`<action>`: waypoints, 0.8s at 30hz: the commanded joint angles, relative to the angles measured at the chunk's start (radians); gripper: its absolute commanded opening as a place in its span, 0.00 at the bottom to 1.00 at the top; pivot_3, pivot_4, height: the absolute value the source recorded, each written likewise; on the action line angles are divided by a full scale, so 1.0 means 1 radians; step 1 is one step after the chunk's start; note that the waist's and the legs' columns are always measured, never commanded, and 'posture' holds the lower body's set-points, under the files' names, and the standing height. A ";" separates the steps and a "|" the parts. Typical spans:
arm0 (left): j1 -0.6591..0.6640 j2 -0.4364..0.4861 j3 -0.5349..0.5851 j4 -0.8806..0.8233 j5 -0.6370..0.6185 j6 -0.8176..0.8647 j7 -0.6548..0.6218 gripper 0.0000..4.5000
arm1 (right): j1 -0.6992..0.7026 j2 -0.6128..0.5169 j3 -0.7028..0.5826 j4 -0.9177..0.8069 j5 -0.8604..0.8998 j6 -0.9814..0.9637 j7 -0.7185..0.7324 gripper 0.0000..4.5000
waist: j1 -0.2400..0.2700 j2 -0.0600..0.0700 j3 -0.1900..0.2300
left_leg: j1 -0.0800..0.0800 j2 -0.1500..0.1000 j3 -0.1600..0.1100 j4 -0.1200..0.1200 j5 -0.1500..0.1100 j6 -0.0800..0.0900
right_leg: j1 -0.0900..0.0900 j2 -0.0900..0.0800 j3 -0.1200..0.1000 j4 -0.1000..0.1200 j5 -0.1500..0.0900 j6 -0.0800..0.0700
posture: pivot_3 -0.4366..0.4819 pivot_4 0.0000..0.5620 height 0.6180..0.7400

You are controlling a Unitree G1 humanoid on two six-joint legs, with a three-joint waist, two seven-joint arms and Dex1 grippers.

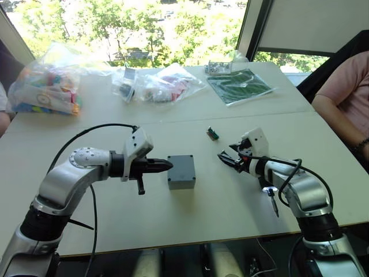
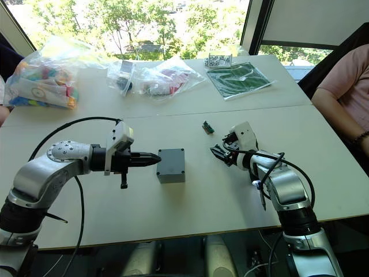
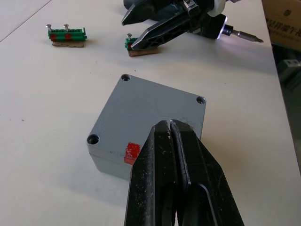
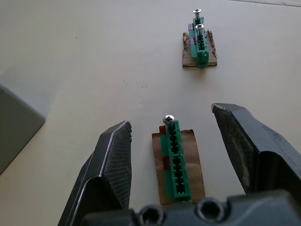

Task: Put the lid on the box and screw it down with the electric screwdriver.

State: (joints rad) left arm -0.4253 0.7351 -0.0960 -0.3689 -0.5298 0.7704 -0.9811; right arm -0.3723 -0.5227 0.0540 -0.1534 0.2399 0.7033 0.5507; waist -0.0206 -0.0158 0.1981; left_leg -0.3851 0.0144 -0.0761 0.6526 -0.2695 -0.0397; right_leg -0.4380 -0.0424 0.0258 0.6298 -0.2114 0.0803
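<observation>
Left wrist view: square grey lid (image 3: 150, 120) on box (image 3: 110, 165); left gripper (image 3: 170, 126) closed; right gripper (image 4: 173, 127) agape.

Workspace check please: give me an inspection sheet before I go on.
Surface: pale table, bare around the work.
Job's things: lid sits on the box; three corner holes in view look empty. Electric screwdriver lies beside the right arm.
Clutter: two green connectors holding screws; plastic bags at the far edge.
Grippers: left gripper shut, at the box's side; right gripper open, astride a connector.
Cables: black cable looping over the left arm.
Surroundings: windows; person seated at right.
</observation>
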 commanded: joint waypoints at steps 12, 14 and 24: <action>0.016 0.002 0.004 -0.029 0.002 -0.028 0.015 0.00 | -0.034 0.014 -0.014 0.009 -0.003 -0.018 -0.002 0.45 | 0.000 0.000 0.000 | 0.000 0.000 0.000 0.000 0.000 0.000 | 0.000 0.000 0.000 0.000 0.000 0.000 | 0.48 0.27 1.00; 0.016 0.003 0.003 -0.029 0.002 -0.028 0.017 0.00 | -0.037 0.013 -0.011 0.013 -0.009 -0.020 -0.004 0.27 | 0.000 0.000 0.000 | 0.000 0.000 0.000 0.000 0.000 0.000 | 0.000 0.000 0.000 0.000 0.000 0.000 | 0.48 0.27 1.00; 0.020 0.007 0.004 -0.028 0.000 -0.030 0.019 0.00 | -0.036 0.023 -0.022 -0.003 0.000 -0.004 -0.009 0.01 | 0.000 0.000 0.000 | 0.000 0.000 0.000 0.000 0.000 0.000 | 0.000 0.000 0.000 0.000 0.000 0.000 | 0.48 0.27 1.00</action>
State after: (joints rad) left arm -0.4046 0.7352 -0.1028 -0.3689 -0.5299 0.7574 -0.9601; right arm -0.3959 -0.4995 0.0546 -0.1224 0.2306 0.7035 0.5427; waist -0.0206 -0.0158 0.1981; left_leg -0.3850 0.0144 -0.0760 0.6524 -0.2695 -0.0397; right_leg -0.4381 -0.0424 0.0258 0.6298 -0.2114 0.0802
